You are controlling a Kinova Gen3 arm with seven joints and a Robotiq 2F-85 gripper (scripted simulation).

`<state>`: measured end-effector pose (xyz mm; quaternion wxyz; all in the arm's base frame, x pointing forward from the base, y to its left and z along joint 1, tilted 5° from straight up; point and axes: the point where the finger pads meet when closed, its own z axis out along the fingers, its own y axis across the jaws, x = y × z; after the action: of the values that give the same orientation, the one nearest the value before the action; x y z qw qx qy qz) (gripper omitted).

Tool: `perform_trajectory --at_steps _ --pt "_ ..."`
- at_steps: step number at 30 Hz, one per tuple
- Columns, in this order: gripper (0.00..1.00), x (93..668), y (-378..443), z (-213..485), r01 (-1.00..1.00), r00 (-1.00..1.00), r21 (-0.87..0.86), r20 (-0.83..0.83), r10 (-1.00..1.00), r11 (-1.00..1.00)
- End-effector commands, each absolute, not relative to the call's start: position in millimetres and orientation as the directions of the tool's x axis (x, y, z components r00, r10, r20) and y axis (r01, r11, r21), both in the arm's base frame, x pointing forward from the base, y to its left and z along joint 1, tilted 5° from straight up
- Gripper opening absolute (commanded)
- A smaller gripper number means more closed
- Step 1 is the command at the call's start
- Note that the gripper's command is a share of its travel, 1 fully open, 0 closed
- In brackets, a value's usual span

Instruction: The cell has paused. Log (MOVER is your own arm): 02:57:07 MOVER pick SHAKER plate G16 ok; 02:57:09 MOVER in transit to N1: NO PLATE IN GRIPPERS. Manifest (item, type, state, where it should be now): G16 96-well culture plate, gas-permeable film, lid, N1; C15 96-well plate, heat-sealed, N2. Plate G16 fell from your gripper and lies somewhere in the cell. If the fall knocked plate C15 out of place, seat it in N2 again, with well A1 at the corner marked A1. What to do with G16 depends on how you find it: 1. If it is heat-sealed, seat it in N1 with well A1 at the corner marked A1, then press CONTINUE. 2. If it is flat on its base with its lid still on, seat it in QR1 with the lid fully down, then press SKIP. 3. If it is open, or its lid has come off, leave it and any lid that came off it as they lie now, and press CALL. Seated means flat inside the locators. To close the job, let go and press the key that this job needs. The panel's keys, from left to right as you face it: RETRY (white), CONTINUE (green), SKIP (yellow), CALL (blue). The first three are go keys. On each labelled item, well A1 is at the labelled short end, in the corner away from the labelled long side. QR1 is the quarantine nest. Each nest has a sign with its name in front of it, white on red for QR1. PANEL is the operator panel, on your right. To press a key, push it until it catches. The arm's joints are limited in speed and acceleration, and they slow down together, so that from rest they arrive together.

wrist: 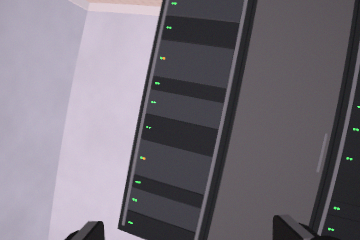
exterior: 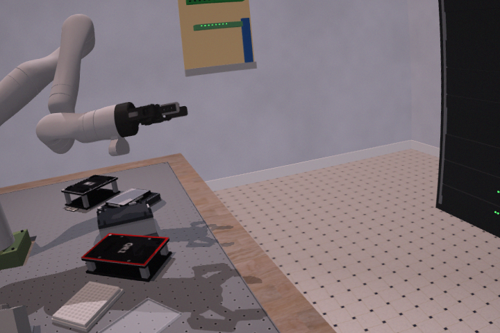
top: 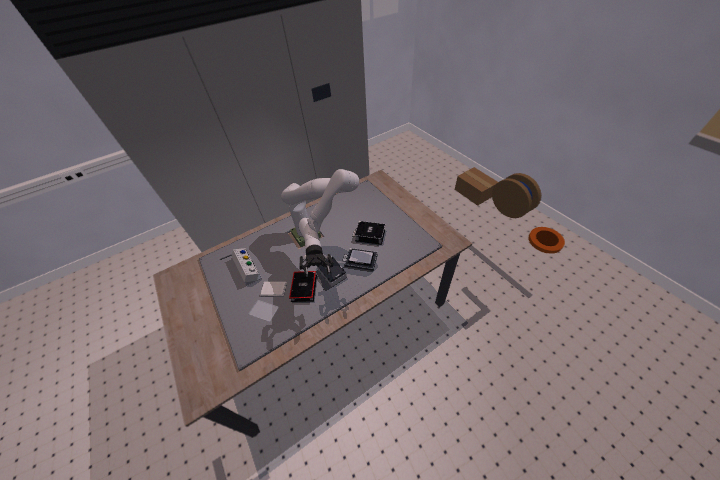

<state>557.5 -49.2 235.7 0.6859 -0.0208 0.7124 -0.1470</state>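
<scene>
Your black two-finger gripper point(exterior: 182, 111) hangs high over the grey perforated mat point(exterior: 203, 251), pointing sideways, fingers spread fully wide with nothing between them; the wrist view shows only a dark server rack point(wrist: 188, 125). The dropped white 96-well plate point(exterior: 87, 304) lies flat on the mat with its wells uncovered, and the clear flat lid point(exterior: 142, 316) lies just beside it, apart. Both sit near the red-rimmed black quarantine nest point(exterior: 124, 250). Beyond that you see a dark plate holder point(exterior: 124, 215), then a silver-topped sealed plate point(exterior: 126, 197) on a black nest, and another black nest point(exterior: 89, 184) behind. The white key panel point(top: 246, 264) sits left in the top view.
</scene>
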Motion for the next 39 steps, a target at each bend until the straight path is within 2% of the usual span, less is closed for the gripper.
perform_trajectory --at_steps 1,17,39 --pt "1.00 557.5 -49.3 236.5 0.173 -0.056 -0.237 -0.971 -0.231 0.956" --pt "1.00 557.5 -49.3 236.5 0.173 -0.056 -0.237 -0.971 -0.231 0.956" --pt "1.00 533.7 -79.8 217.6 0.211 -0.224 -0.175 -0.966 -0.126 0.962"
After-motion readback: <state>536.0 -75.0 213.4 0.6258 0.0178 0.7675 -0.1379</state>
